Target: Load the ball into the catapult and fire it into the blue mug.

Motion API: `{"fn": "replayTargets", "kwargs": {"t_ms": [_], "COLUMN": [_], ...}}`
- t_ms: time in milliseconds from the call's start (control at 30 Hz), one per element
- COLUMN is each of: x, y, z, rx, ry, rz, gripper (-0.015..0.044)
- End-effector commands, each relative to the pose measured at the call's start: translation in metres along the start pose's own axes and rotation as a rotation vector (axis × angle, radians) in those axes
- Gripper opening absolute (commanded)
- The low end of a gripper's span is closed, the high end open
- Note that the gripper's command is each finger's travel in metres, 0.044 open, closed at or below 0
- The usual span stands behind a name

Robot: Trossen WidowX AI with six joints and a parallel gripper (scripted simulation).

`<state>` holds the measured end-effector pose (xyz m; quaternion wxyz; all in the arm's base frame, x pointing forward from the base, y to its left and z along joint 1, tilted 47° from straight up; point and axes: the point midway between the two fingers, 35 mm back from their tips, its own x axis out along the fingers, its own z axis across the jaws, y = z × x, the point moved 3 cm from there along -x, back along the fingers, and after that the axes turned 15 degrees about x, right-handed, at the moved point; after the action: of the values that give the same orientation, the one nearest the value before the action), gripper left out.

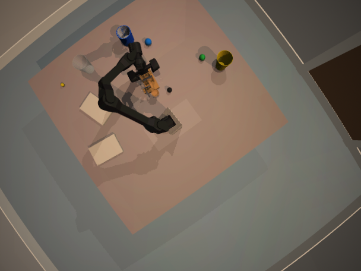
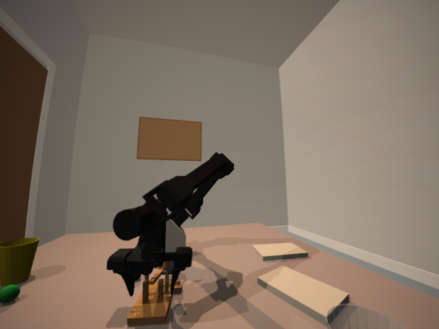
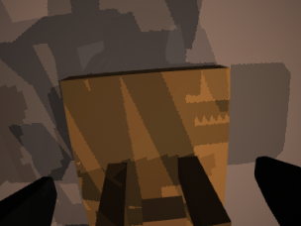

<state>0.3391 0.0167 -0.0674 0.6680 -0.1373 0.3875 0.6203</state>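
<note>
The orange catapult [image 1: 154, 84] [image 2: 148, 319] [image 3: 109, 124] stands on the table, its long axis pointing roughly toward the blue mug [image 1: 129, 38] in the top view. Its rounded orange end is the one away from the mug; I cannot tell whether a ball sits there. My gripper [image 1: 145, 72] [image 2: 151, 294] [image 3: 156, 178] is open and empty, its fingers on either side of the catapult's mug-side end, with two uprights between them in the wrist view. A black ball [image 1: 169, 90] lies beside the catapult. A blue ball [image 1: 148, 41] lies near the blue mug.
A yellow mug [image 1: 221, 65] [image 2: 16, 263] stands near a green ball [image 1: 202, 57] [image 2: 9, 293]. A clear cup [image 1: 83, 63] [image 2: 361, 317] and a small yellow ball [image 1: 62, 84] are at the left in the top view. Two cream blocks [image 1: 105, 149] [image 2: 303, 290] lie beside the arm.
</note>
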Motion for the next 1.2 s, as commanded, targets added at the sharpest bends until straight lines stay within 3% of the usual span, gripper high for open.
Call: {"fn": "replayTargets", "kwargs": {"t_ms": [0,100,467,667,800,1167], "x": [0.006,0.009,0.006,0.006,-0.032,-0.035], "y": [0.001,0.001,0.001,0.001,0.0,-0.001], "z": [0.0,0.0,0.0,0.0,0.0,0.001], "rx": [0.004,0.004,0.0,0.0,0.0,0.002], "ry": [-0.004,-0.005,-0.001,-0.001,0.002,0.0], "rz": [0.0,0.001,0.001,0.001,0.001,0.0], "gripper": [0.044,0.044,0.0151,0.0111,0.0006,0.0]}}
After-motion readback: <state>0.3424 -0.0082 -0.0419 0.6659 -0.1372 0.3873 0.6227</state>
